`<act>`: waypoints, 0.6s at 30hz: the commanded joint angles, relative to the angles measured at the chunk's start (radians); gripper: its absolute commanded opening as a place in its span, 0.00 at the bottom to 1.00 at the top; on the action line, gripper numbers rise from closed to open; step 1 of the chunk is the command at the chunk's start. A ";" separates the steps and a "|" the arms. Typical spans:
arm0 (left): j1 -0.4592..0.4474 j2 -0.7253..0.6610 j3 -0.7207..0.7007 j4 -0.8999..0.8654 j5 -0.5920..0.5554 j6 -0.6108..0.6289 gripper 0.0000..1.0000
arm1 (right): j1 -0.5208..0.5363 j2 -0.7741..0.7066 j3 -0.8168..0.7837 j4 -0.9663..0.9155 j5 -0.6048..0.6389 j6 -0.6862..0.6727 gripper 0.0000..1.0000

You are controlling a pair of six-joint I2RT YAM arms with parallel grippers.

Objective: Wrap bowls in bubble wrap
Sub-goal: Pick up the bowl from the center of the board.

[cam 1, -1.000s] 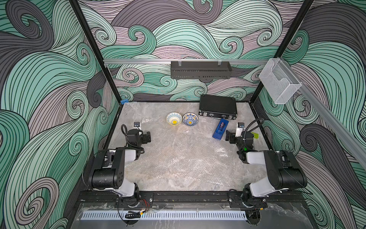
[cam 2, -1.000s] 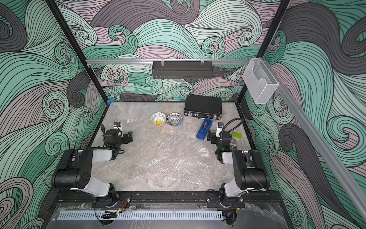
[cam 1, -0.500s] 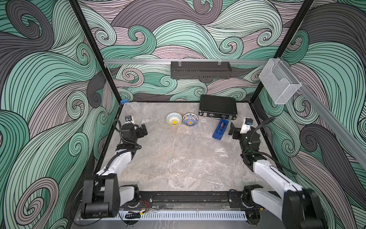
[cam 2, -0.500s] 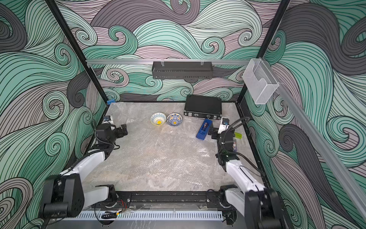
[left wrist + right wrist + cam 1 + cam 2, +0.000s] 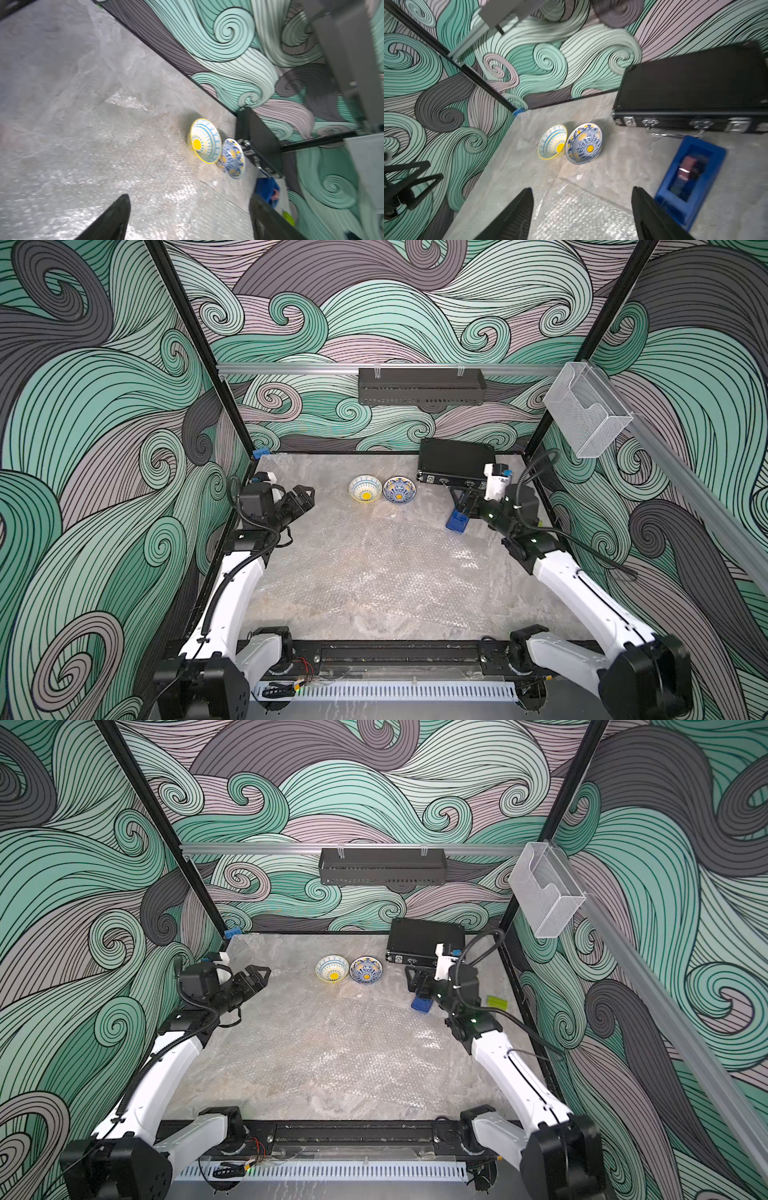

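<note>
Two bowls stand side by side at the back of the table: the pale teal-and-yellow bowl (image 5: 365,488) (image 5: 331,968) (image 5: 204,141) (image 5: 552,142) and, touching it on the right, the blue-and-white bowl (image 5: 399,490) (image 5: 365,969) (image 5: 232,159) (image 5: 584,143). Clear bubble wrap (image 5: 374,564) (image 5: 340,1048) (image 5: 104,166) (image 5: 581,212) lies flat over the table's middle, in front of the bowls. My left gripper (image 5: 305,495) (image 5: 189,198) hovers left of the bowls, open and empty. My right gripper (image 5: 459,497) (image 5: 582,189) hovers to their right, over the wrap's far corner, open and empty.
A black case (image 5: 455,462) lies at the back right. A small blue bin (image 5: 457,520) sits below my right gripper. A black shelf (image 5: 419,385) hangs on the back wall and a clear holder (image 5: 586,414) on the right rail. Walls close in both sides.
Both arms have unfolded and stretched toward the back. Both grippers have risen, and the right one has swung inward toward the bowls. The bowls and the wrap have not moved.
</note>
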 commanded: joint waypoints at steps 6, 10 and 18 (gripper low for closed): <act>0.015 -0.165 0.027 -0.386 0.381 0.191 0.86 | 0.068 0.408 0.323 -0.272 -0.028 0.094 0.58; 0.015 -0.283 -0.057 -0.414 0.252 0.210 0.87 | 0.088 0.602 0.502 -0.392 0.028 0.094 0.56; 0.016 -0.305 -0.048 -0.438 0.213 0.227 0.87 | 0.118 0.868 0.757 -0.538 0.104 0.087 0.55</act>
